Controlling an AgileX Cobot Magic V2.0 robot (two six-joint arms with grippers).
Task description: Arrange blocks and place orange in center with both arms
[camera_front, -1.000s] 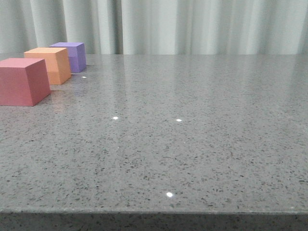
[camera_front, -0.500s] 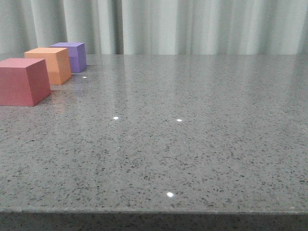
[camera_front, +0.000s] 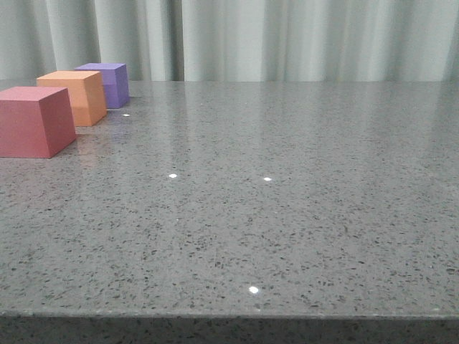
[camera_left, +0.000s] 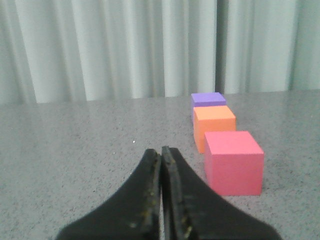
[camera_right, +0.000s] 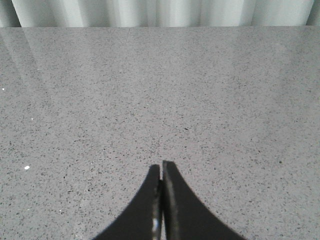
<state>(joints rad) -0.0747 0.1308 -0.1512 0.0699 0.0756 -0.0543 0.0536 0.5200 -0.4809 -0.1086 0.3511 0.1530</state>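
on the far left of your front view, three cubes stand in a line running away from you on the grey speckled table [camera_front: 287,215]. the red cube [camera_front: 34,120] is nearest, its left part cut by the frame edge. just behind it and slightly to the right sits the orange cube [camera_front: 74,96], and behind that the purple cube [camera_front: 106,84], closest to the pale curtain [camera_front: 287,39]. the orange one is between the other two; from this angle you cannot tell whether the cubes touch or stand a little apart. each rests flat and upright.

neither arm shows in the front view. in your left wrist view the left hand [camera_left: 161,152] is clenched, its two black fingers pressed together with nothing between them, held low over the table and beside the row, near the red cube. in your right wrist view the right hand [camera_right: 161,167] is likewise clenched on nothing, over bare table with no cube in sight.
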